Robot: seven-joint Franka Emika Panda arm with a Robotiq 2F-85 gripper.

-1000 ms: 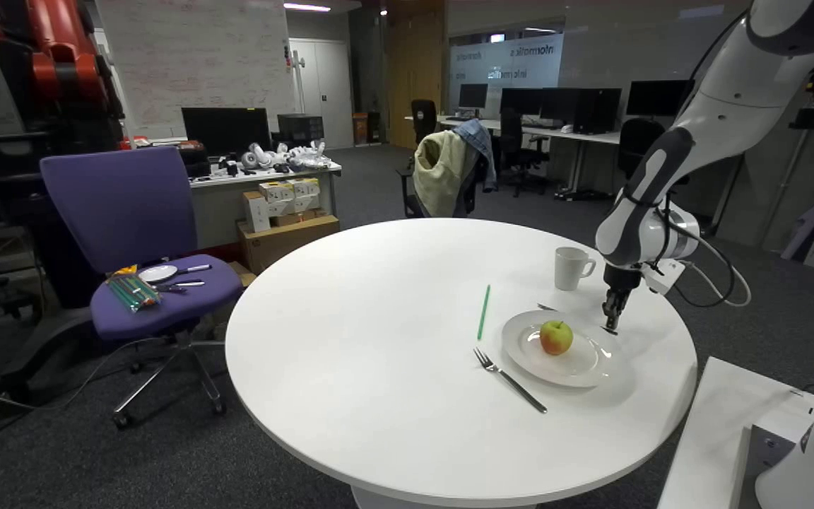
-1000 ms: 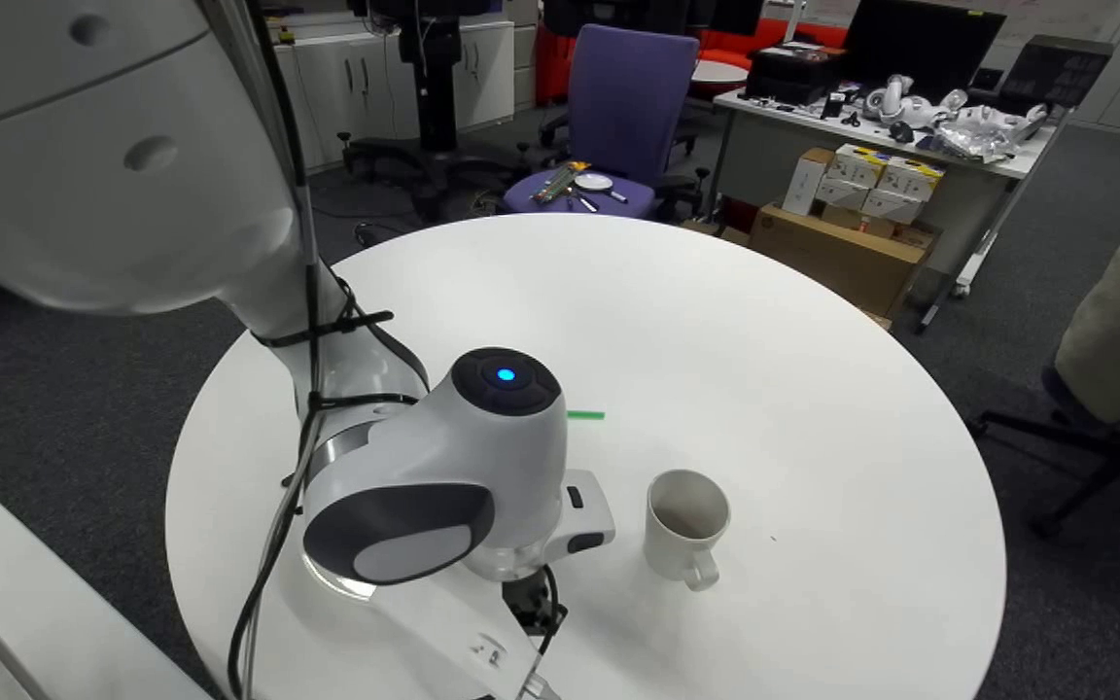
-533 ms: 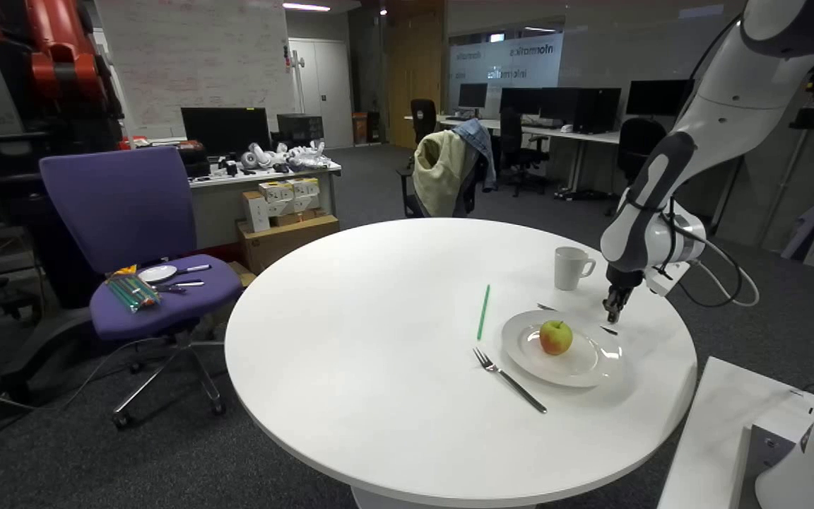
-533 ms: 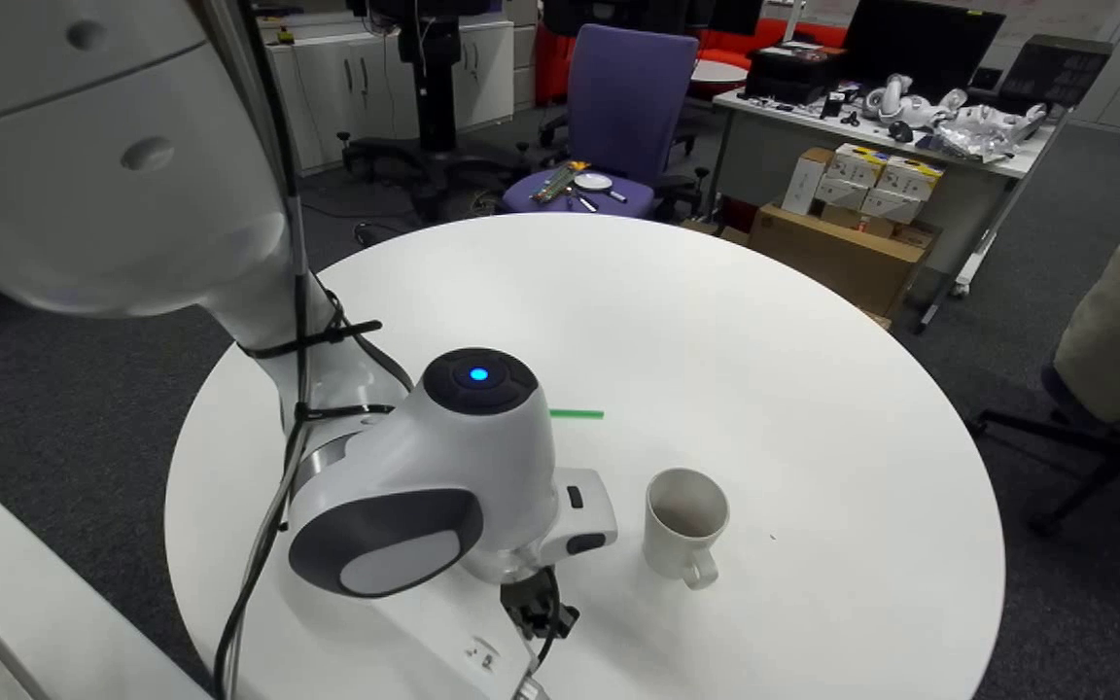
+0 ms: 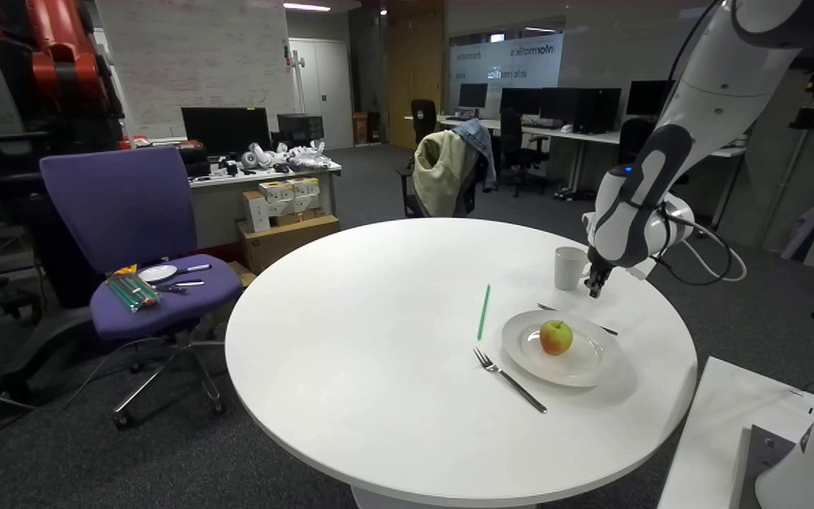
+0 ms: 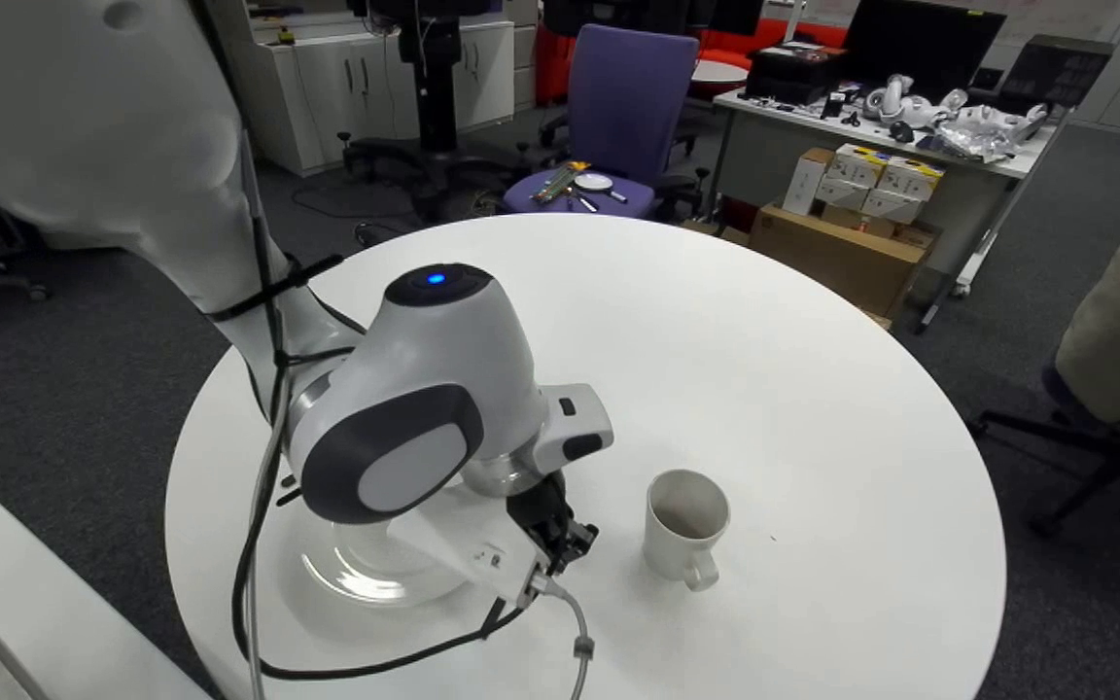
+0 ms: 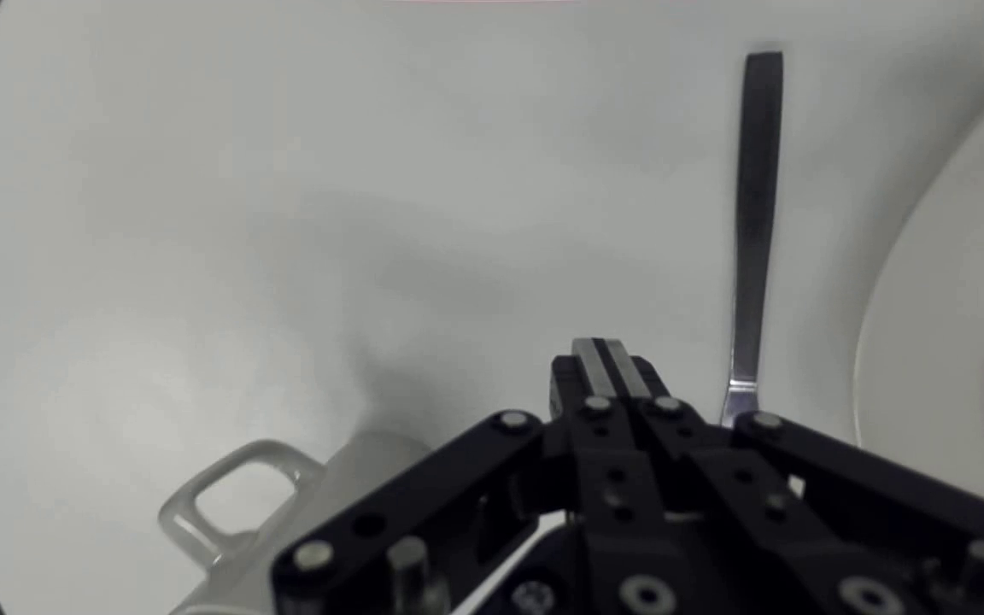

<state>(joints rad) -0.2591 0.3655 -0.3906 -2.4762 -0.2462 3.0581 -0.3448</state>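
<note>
Gripper shut, jaws together; since earlier, shifted from cutlery handle to nearer white mug.

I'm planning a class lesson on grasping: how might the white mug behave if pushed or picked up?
The white mug looks hard-walled, so it probably won't flex. Its smooth surface may be slippery. Standing upright and taller than wide, it could tip if pushed high up.
</note>
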